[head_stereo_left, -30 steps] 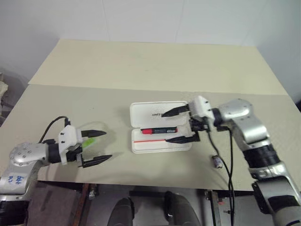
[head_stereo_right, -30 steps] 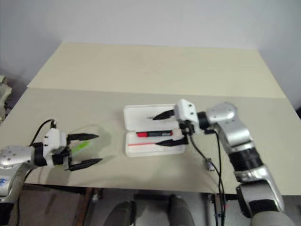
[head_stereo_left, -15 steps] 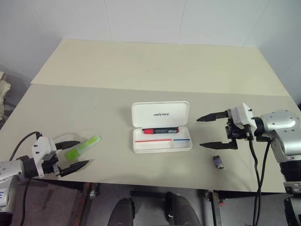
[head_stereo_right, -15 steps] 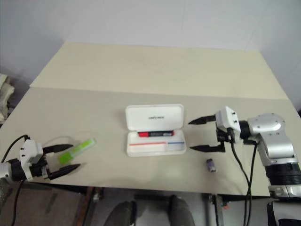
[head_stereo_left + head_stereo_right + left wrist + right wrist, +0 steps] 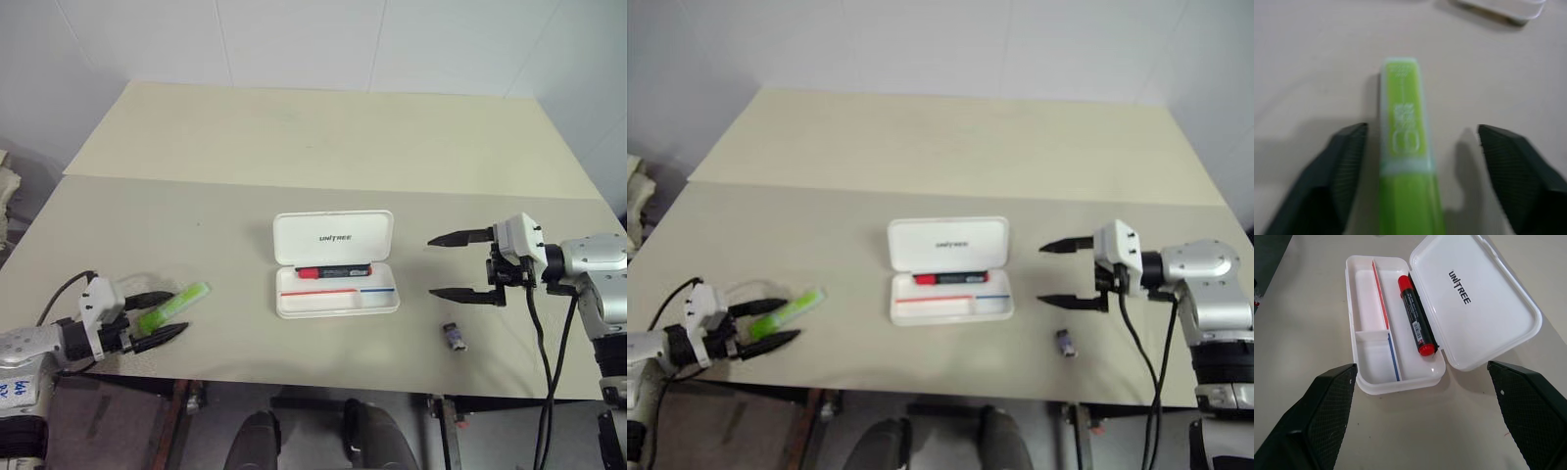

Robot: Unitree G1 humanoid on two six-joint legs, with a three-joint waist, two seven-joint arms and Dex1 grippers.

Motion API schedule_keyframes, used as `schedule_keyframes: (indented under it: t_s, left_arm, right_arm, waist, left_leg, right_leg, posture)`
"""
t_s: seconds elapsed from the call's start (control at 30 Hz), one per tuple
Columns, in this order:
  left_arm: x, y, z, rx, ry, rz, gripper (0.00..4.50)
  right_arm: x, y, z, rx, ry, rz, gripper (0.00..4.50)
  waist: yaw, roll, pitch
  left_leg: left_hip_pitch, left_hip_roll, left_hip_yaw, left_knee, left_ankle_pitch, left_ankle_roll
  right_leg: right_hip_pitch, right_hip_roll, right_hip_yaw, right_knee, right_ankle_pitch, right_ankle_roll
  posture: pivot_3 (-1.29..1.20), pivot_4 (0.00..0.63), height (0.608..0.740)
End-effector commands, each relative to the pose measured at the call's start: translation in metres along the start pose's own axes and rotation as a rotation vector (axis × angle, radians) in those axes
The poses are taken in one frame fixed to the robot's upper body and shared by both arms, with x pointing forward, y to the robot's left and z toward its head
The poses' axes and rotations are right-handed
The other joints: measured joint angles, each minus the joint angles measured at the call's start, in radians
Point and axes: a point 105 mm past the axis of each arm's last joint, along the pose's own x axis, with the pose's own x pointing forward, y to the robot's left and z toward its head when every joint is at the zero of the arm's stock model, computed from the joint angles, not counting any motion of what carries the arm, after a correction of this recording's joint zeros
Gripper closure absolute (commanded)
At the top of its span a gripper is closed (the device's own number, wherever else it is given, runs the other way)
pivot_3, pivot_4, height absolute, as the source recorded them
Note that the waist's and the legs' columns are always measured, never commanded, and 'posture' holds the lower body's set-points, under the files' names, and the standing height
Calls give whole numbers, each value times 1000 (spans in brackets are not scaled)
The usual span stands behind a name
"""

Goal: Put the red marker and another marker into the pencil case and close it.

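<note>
A: Where is the green marker (image 5: 173, 307)?

B: On the bench (image 5: 294, 147), at nine o'clock from the pencil case (image 5: 335, 263). The left tool (image 5: 165, 316) has a finger on each side of it, part open, not pinching yet.

A: Is it hard to grab?

B: I think it's light, stiff and a bit slippery. Pinch its fat middle.

A: And the red marker (image 5: 1417, 325)?

B: In the open case's tray, by the hinge. The right tool (image 5: 460, 265) is wide open and empty, at three o'clock.
</note>
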Motion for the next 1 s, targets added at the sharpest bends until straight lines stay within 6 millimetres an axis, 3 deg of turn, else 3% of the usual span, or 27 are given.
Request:
schedule_keyframes:
  t_s: [0.03, 0.13, 0.17, 0.47, 0.73, 1.0]
  left_arm:
    - [1, -2, 1, -11, -23, -7, 2325]
    - [2, -5, -1, -27, -21, -15, 3324]
    - [3, -6, -1, -39, -29, -19, 3380]
    - [12, -12, 18, 23, -72, -22, 3379]
    - [24, -18, 63, 140, -151, -65, 3379]
    - [66, -31, 92, 179, -131, -216, 3379]
  right_arm:
    - [-7, -2, 11, -34, -17, -31, 0]
    - [-6, -1, 11, -33, -17, -34, 0]
    - [-6, -1, 11, -31, -17, -35, 0]
    - [0, -1, 10, -30, -28, -48, 0]
    - [3, 0, 4, -16, -39, -77, 0]
    - [-2, 10, -5, 31, -37, -139, 0]
  waist:
    - [0, 0, 0]
    - [1, 0, 0]
    - [1, 0, 0]
    - [3, 0, 0]
    - [3, 0, 0]
    - [8, 0, 0]
  left_leg:
    - [0, 0, 0, 0, 0, 0]
    - [0, 0, 0, 0, 0, 0]
    - [0, 0, 0, 0, 0, 0]
    - [0, 0, 0, 0, 0, 0]
    - [0, 0, 1, 1, 0, 0]
    - [0, 0, 1, 1, 0, 0]
  right_leg:
    - [0, 0, 0, 0, 0, 0]
    - [0, 0, 0, 0, 0, 0]
    - [0, 0, 0, 0, 0, 0]
    - [0, 0, 1, -1, 0, -1]
    - [0, 0, 1, 0, 0, -1]
    - [0, 0, 2, 0, 1, 1]
  posture:
    - [0, 150, 740]
    - [0, 150, 740]
    - [0, 150, 740]
    - [0, 150, 740]
    - [0, 150, 740]
    - [0, 150, 740]
